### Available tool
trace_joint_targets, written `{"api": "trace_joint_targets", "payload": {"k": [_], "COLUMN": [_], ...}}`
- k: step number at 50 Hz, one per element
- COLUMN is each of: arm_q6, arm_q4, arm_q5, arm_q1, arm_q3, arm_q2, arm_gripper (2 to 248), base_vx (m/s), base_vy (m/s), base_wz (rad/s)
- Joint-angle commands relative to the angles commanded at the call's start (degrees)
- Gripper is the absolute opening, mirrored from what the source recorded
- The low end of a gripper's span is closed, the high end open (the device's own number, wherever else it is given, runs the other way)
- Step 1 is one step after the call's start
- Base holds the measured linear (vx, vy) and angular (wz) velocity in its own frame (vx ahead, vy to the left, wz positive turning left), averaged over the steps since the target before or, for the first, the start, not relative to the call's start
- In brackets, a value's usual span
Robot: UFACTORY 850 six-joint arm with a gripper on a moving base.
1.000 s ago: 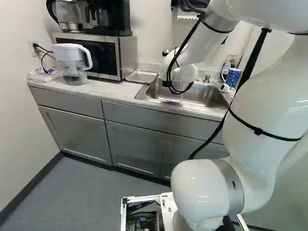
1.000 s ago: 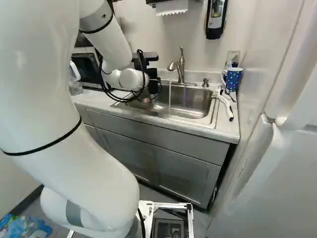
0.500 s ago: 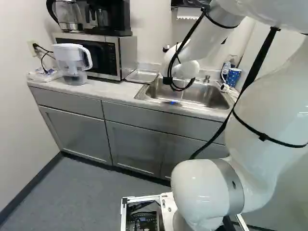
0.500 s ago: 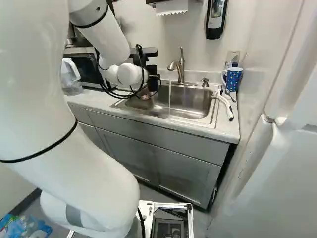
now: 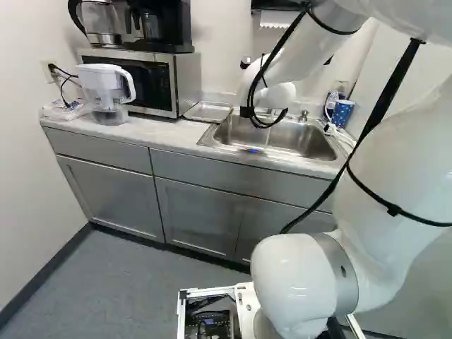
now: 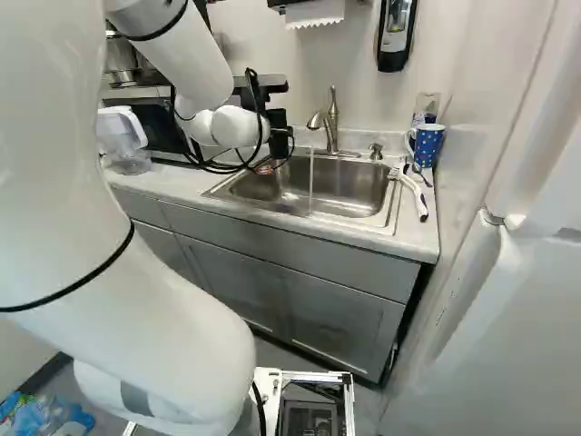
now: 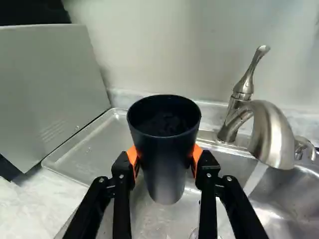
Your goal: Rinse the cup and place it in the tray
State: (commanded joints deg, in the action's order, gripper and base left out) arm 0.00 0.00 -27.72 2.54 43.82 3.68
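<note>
- Jaws of the gripper (image 6: pixel 278 136) pinched the black cup (image 7: pixel 165 159), upright over the sink's (image 7: pixel 294 191) edge.
- Tray (image 7: pixel 92 152) lay beside the microwave (image 7: pixel 47 84).
- Faucet (image 7: pixel 234 117) ran near the cup.

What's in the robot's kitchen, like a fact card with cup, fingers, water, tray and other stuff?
Cup: black, mouth up, held above the counter and sink area, not in the tray
Fingers: closed on the cup from two sides, orange pads touching it
Water: running from the tap into the sink, missing the cup
Tray: flat metal, beside the sink
Other stuff: blue spotted mug, white-handled brush
</note>
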Motion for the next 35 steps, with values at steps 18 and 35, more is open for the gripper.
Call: {"api": "trace_joint_targets", "payload": {"k": [18,35], "arm_q6": [0.0,5.6], "arm_q4": [0.0,0.0], "arm_q5": [0.0,0.0], "arm_q1": [0.0,0.0], "arm_q3": [0.6,0.6], "arm_q2": [1.1,1.1], "arm_gripper": [122,122], "base_vx": [0.000,0.000], "base_vy": [0.000,0.000], "base_wz": [0.000,0.000]}}
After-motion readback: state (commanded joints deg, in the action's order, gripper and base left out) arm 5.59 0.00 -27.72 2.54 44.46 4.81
